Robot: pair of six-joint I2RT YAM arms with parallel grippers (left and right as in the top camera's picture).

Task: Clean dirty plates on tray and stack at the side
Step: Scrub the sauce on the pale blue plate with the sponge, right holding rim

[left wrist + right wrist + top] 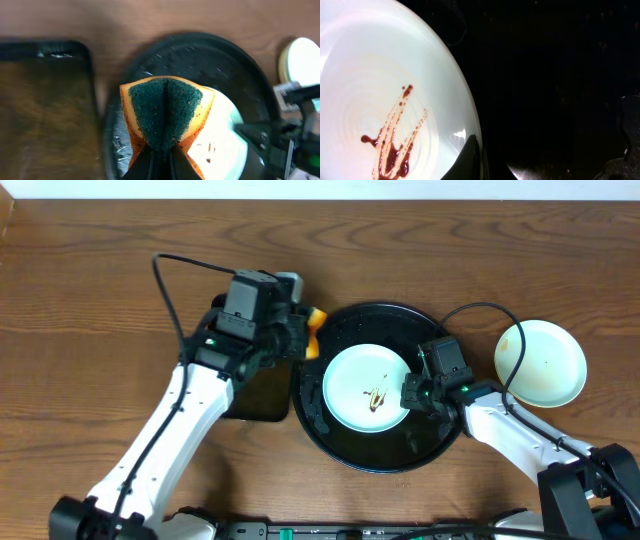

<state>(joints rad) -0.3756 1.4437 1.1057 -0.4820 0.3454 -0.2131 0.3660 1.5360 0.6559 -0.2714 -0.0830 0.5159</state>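
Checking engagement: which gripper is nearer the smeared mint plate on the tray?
Right: right gripper at the right rim of the plate; left gripper, holding a sponge, over the left rim of the tray.

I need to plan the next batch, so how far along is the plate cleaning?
Done: one plate sits on the table right of the tray, still with a yellowish-brown stain. In hand: the left gripper holds a sponge at the tray's edge; the right gripper is at the rim of the smeared plate. Left: scrubbing that plate and stacking it. No third plate shows.
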